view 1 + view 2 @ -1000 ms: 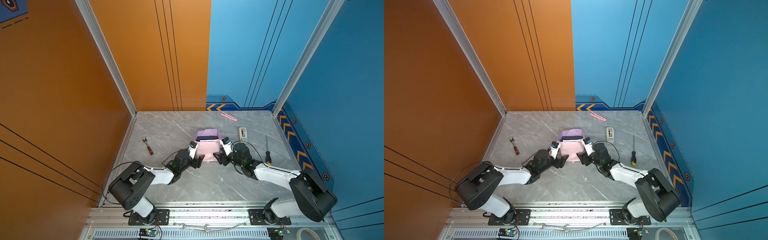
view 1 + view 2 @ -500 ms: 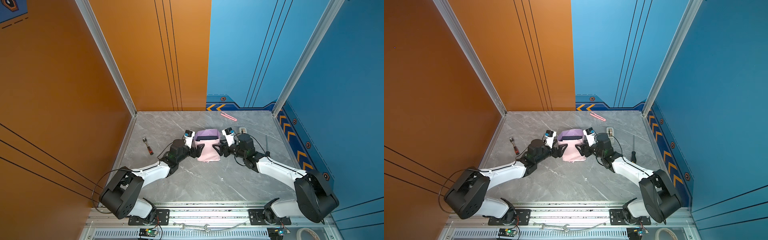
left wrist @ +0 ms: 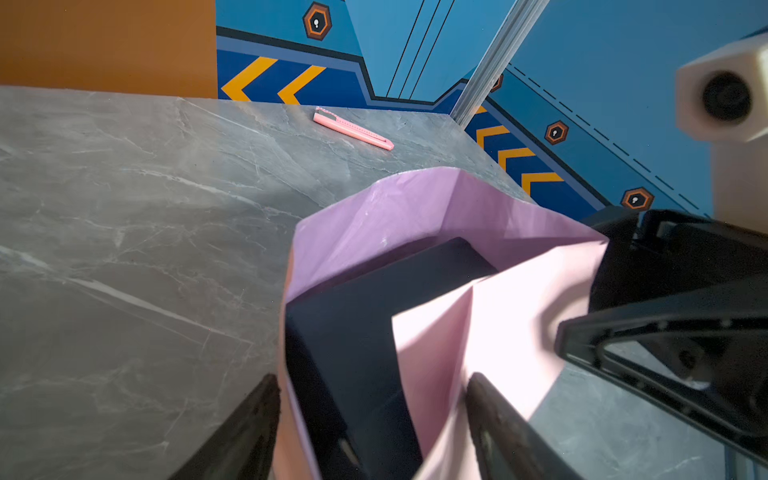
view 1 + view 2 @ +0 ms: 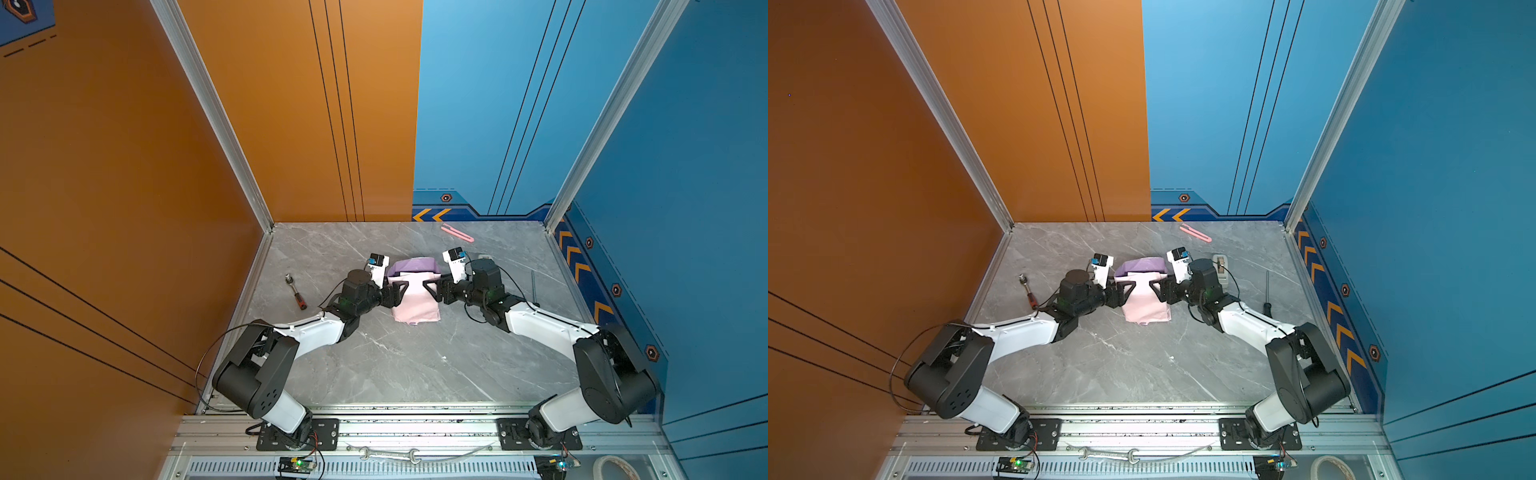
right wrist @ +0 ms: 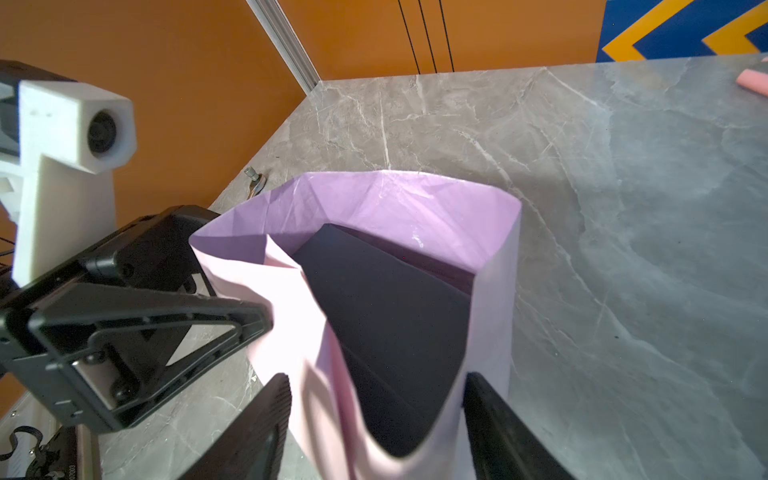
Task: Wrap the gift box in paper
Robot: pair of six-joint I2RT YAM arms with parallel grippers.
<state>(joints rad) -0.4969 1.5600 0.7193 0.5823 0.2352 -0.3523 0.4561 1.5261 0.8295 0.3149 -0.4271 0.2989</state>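
The box (image 3: 345,324) sits mid table (image 4: 374,365), toward the back, inside the paper (image 3: 395,216). Purple paper stands up behind it, and a pink flap lies over it. The left gripper (image 3: 372,380) and right gripper (image 5: 376,378) each have fingers (image 3: 249,428) spread wide, with box and paper between them. I cannot tell if they squeeze. Orange arrows (image 3: 270,79) mark the blue wall (image 3: 623,62). Tiny print (image 5: 68,471) on the robot is too blurry to read.
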